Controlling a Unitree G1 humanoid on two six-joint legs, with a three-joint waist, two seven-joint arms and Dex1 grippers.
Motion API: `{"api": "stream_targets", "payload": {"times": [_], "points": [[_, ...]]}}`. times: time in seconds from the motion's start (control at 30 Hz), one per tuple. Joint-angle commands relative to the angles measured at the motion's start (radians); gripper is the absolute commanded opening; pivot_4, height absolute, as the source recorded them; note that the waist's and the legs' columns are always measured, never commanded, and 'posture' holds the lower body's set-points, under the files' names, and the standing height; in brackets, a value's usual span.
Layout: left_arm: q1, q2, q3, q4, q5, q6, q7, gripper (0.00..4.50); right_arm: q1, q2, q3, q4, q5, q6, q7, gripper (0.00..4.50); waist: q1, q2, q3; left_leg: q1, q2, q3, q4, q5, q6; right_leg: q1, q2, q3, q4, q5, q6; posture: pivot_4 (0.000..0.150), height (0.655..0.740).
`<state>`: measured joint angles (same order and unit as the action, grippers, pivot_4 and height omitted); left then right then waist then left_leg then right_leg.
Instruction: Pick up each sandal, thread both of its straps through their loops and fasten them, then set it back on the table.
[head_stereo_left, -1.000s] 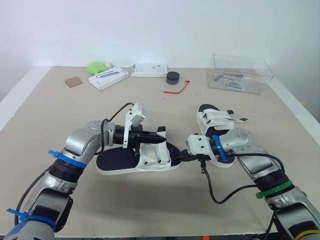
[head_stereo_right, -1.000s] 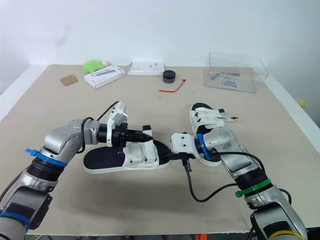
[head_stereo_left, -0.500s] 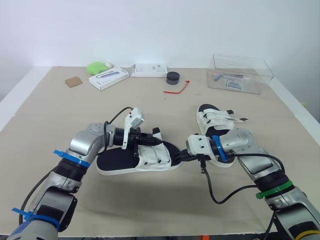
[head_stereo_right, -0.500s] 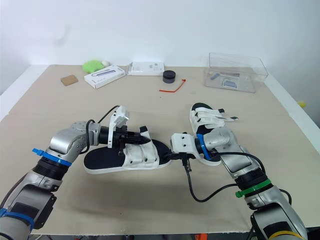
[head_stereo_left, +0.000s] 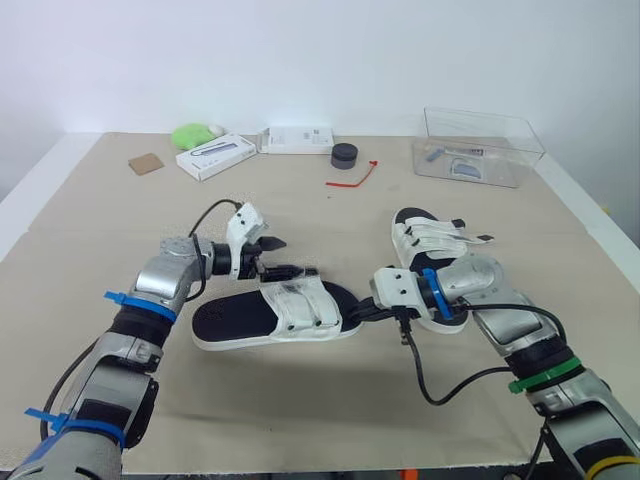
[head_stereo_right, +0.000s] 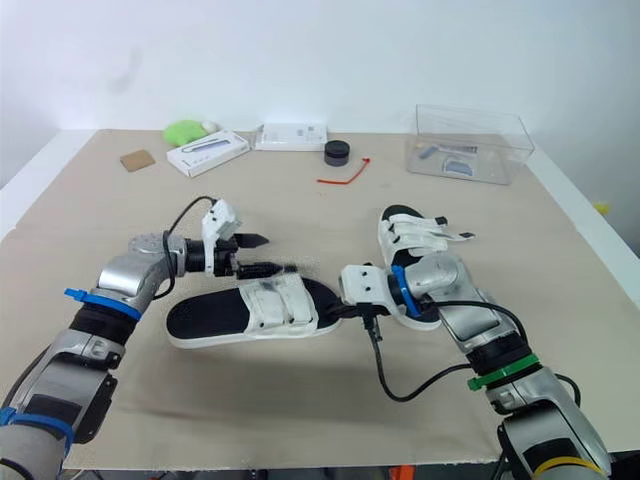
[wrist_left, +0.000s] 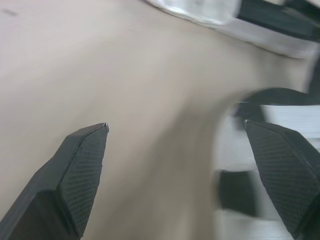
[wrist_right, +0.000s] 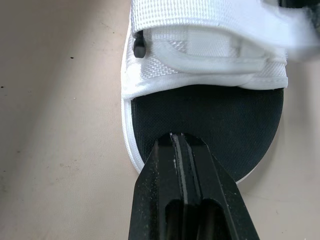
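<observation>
Right wrist view | right claw (wrist_right: 179, 137) closed, touching sandal (head_stereo_left: 230, 322) | left claw (wrist_left: 176, 123) open | tugging strap (head_stereo_left: 300, 306) could slide sandal

Plain white wall (head_stereo_left: 300, 50) all the way across the back, no window in sight. A wide table (head_stereo_left: 300, 400) with a beige top and a white rim fills the foreground. Even, soft lighting, with a brighter patch on the wall just above the far edge, possibly a reflection.
</observation>
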<state>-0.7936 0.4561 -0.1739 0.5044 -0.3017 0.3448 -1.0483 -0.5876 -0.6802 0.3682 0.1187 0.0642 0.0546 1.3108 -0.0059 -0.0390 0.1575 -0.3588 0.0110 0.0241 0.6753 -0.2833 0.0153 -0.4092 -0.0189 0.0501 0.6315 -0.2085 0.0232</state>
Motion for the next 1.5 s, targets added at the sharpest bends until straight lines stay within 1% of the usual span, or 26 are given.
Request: {"api": "stream_targets", "payload": {"times": [0.03, 0.17, 0.2, 0.3, 0.4, 0.57, 0.6, 0.67, 0.7, 0.8, 0.9, 1.03, 1.13, 1.2, 1.27, 1.37, 1.43, 1.47, 1.5], "points": [[-0.071, -0.031, 0.081, -0.031, -0.044, -0.069, -0.025, 4.47, 0.007, -0.005, 0.027, 0.078, -0.069, 0.007, -0.017, 0.0, -0.002, 0.0, 0.0, 0.0, 0.0, 0.0, 0.0, 0.0, 0.0, 0.0, 0.0, 0.0, 0.0, 0.0, 0.0, 0.15, 0.74], [-0.058, -0.07, 0.088, -0.138, -0.125, 0.003, -0.112, 4.47, -0.003, -0.003, 0.029, 0.092, -0.071, -0.002, -0.02, 0.0, -0.012, 0.0, 0.0, 0.0, 0.0, 0.001, 0.0, 0.001, 0.0, 0.0, -0.001, 0.0, 0.0, 0.001, 0.001, 0.15, 0.74], [-0.049, -0.077, 0.087, -0.162, -0.152, 0.045, -0.129, 4.47, -0.002, -0.004, 0.029, 0.091, -0.07, -0.001, -0.021, 0.0, -0.015, 0.0, 0.0, 0.0, 0.0, 0.001, 0.0, 0.001, -0.001, 0.0, -0.001, 0.001, 0.0, 0.001, 0.001, 0.15, 0.74], [-0.027, -0.087, 0.061, -0.196, -0.172, 0.12, -0.169, 4.47, -0.002, -0.007, 0.029, 0.092, -0.07, -0.003, -0.023, 0.0, -0.016, 0.0, 0.0, 0.0, 0.0, 0.001, 0.0, 0.001, -0.001, 0.0, 0.0, 0.002, 0.0, 0.001, 0.001, 0.15, 0.74], [-0.022, -0.1, 0.037, -0.162, -0.162, 0.173, -0.182, 3.77, 0.004, -0.01, 0.028, 0.083, -0.068, 0.001, -0.025, 0.0, -0.016, 0.0, 0.0, 0.0, 0.0, 0.001, 0.0, 0.001, 0.0, 0.0, 0.001, 0.003, 0.0, 0.001, 0.002, 0.15, 0.74], [-0.058, -0.099, -0.007, -0.074, -0.134, 0.263, -0.215, 1.63, 0.006, -0.011, 0.028, 0.081, -0.069, 0.004, -0.028, 0.0, -0.016, 0.0, 0.0, 0.0, 0.0, 0.001, 0.0, 0.001, -0.001, 0.0, 0.001, 0.003, 0.0, 0.001, 0.002, 0.15, 0.74], [-0.062, -0.094, -0.021, -0.064, -0.117, 0.257, -0.227, 1.28, 0.005, -0.011, 0.027, 0.081, -0.069, 0.004, -0.028, 0.0, -0.017, 0.0, 0.0, 0.0, -0.001, 0.001, 0.0, 0.001, -0.001, 0.0, 0.001, 0.003, 0.0, 0.001, 0.002, 0.15, 0.74], [-0.069, -0.082, -0.052, -0.039, -0.081, 0.243, -0.25, 0.38, 0.002, -0.01, 0.026, 0.083, -0.07, 0.005, -0.03, 0.0, -0.017, 0.0, 0.0, 0.0, -0.001, 0.001, 0.0, 0.001, -0.001, 0.0, 0.001, 0.003, 0.0, 0.001, 0.002, 0.15, 0.74], [-0.071, -0.076, -0.067, -0.025, -0.06, 0.225, -0.262, 0.04, 0.002, -0.01, 0.026, 0.083, -0.07, 0.005, -0.031, 0.0, -0.017, 0.0, 0.0, 0.0, -0.001, 0.001, 0.0, 0.001, -0.001, 0.0, 0.001, 0.004, 0.0, 0.001, 0.002, 0.15, 0.74], [-0.081, -0.057, -0.116, 0.056, 0.038, 0.124, -0.263, 0.04, 0.006, -0.011, 0.025, 0.077, -0.07, 0.007, -0.033, 0.0, -0.017, 0.0, 0.0, 0.0, -0.001, 0.001, 0.0, 0.001, -0.001, 0.0, 0.001, 0.004, 0.0, 0.001, 0.002, 0.15, 0.74], [-0.105, -0.051, -0.132, 0.163, 0.125, 0.02, -0.215, 0.04, 0.016, -0.014, 0.023, 0.068, -0.068, 0.009, -0.037, 0.0, -0.016, 0.0, 0.0, 0.0, -0.001, 0.001, 0.0, 0.001, -0.001, 0.0, 0.001, 0.004, 0.0, 0.001, 0.002, 0.15, 0.74], [-0.14, -0.069, -0.114, 0.3, 0.206, -0.126, -0.1, 0.04, 0.025, -0.017, 0.023, 0.062, -0.066, 0.01, -0.04, 0.0, -0.016, 0.001, 0.0, 0.001, -0.001, 0.002, 0.0, 0.001, 0.0, 0.0, 0.001, 0.005, 0.0, 0.002, 0.002, 0.15, 0.74], [-0.183, -0.089, -0.05, 0.38, 0.211, -0.209, 0.0, 0.04, 0.03, -0.017, 0.018, 0.057, -0.063, 0.016, -0.049, 0.0, -0.015, -0.001, 0.0, 0.0, 0.0, 0.002, 0.0, 0.001, 0.0, -0.001, 0.001, 0.005, 0.0, 0.002, 0.003, 0.15, 0.74], [-0.208, -0.09, -0.002, 0.392, 0.187, -0.237, 0.019, 0.04, 0.035, -0.019, 0.005, 0.05, -0.059, 0.019, -0.06, 0.0, -0.015, -0.001, 0.001, -0.001, -0.001, 0.002, 0.001, 0.001, 0.0, -0.001, 0.0, 0.004, 0.0, 0.002, 0.003, 0.15, 0.74], [-0.232, -0.08, 0.06, 0.374, 0.14, -0.23, 0.011, 0.04, 0.034, -0.028, -0.03, 0.035, -0.038, 0.036, -0.074, 0.0, -0.015, -0.002, 0.001, -0.001, -0.001, 0.002, 0.001, 0.001, 0.0, -0.001, 0.0, 0.004, 0.0, 0.003, 0.004, 0.15, 0.74], [-0.23, -0.05, 0.133, 0.287, 0.074, -0.195, -0.035, 0.04, 0.029, -0.043, -0.108, 0.0, 0.015, 0.078, -0.095, 0.0, -0.015, -0.002, 0.001, -0.004, -0.001, 0.003, 0.001, 0.001, 0.0, -0.004, 0.0, 0.005, -0.001, 0.003, 0.005, 0.15, 0.74], [-0.187, -0.024, 0.164, 0.169, 0.03, -0.176, -0.079, 0.04, 0.032, -0.052, -0.188, -0.056, 0.122, 0.203, -0.087, 0.0, -0.015, -0.001, 0.002, -0.013, -0.002, 0.003, 0.002, 0.002, -0.001, -0.012, -0.001, 0.006, 0.0, 0.004, 0.005, 0.15, 0.74], [-0.147, -0.007, 0.181, 0.073, -0.011, -0.136, -0.103, 0.04, 0.032, -0.048, -0.257, -0.091, 0.202, 0.274, -0.102, 0.0, -0.015, -0.001, 0.002, -0.019, -0.002, 0.003, 0.003, 0.002, -0.001, -0.017, -0.001, 0.006, 0.0, 0.009, -0.001, 0.15, 0.74], [-0.107, 0.009, 0.191, -0.015, -0.041, -0.103, -0.12, 0.0, 0.033, -0.044, -0.323, -0.125, 0.284, 0.35, -0.113, 0.31, -0.015, -0.001, 0.002, -0.021, -0.002, 0.003, 0.003, 0.002, -0.001, -0.02, -0.002, 0.006, 0.001, 0.009, -0.001, 0.15, 0.74]]}}
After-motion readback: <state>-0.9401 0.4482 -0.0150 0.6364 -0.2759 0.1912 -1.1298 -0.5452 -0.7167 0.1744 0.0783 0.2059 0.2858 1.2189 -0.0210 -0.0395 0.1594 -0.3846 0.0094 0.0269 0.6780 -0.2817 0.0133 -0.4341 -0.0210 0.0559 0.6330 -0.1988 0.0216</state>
